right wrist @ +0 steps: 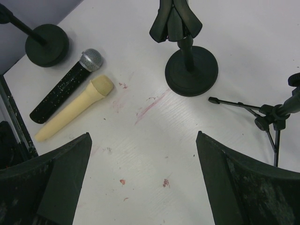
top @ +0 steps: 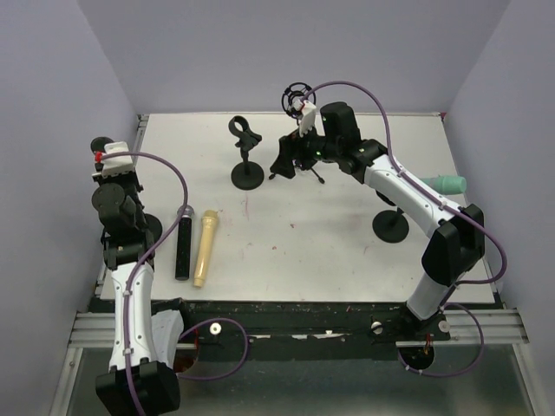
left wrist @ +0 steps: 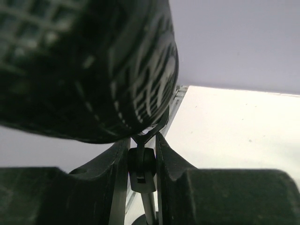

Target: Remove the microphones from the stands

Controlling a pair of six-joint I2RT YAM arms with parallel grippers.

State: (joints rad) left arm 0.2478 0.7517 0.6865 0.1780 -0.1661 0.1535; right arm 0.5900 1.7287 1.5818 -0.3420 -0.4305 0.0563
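Observation:
In the left wrist view a black microphone with a mesh head (left wrist: 84,65) fills the upper left, sitting on its stand. My left gripper (left wrist: 142,140) is shut on the stand's black swivel joint (left wrist: 141,164) just under that head. In the top view this gripper (top: 104,146) is at the table's far left, above the stand's round base (top: 149,227). My right gripper (top: 284,160) is open and empty over the middle back of the table (right wrist: 144,136). A teal microphone (top: 447,184) sits on another stand at the right, base (top: 390,225).
A black microphone with a silver head (top: 184,243) and a cream one (top: 205,247) lie side by side at the left; both show in the right wrist view (right wrist: 65,86) (right wrist: 75,110). An empty clip stand (top: 247,156) and a tripod stand (top: 299,100) are at the back.

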